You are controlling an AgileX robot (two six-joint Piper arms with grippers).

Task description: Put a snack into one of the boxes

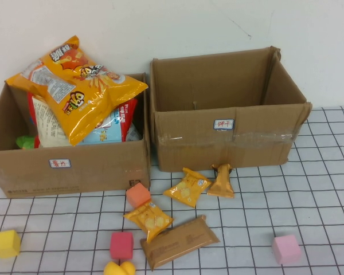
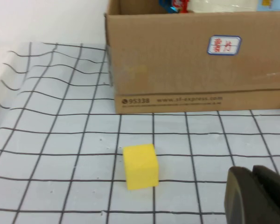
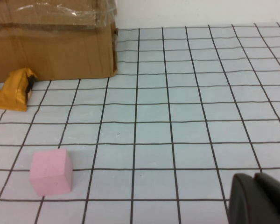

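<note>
Two cardboard boxes stand at the back. The left box [image 1: 69, 166] is piled with chip bags, topped by a big orange one [image 1: 74, 86]. The right box [image 1: 229, 137] is empty. In front of them lie two small yellow snack packets [image 1: 187, 187] [image 1: 148, 218], an orange packet [image 1: 221, 182] and a brown snack bar [image 1: 179, 242]. Neither arm shows in the high view. My left gripper [image 2: 253, 196] is shut and empty, low over the table near a yellow cube [image 2: 140, 166]. My right gripper [image 3: 259, 198] is shut and empty, right of a pink cube [image 3: 51, 171].
Foam blocks lie on the gridded cloth: yellow [image 1: 6, 243], red-pink [image 1: 121, 245], orange [image 1: 138, 195], pink [image 1: 286, 249] and a yellow shape [image 1: 119, 268] at the front edge. The orange packet [image 3: 16, 88] lies by the middle of the right box's front.
</note>
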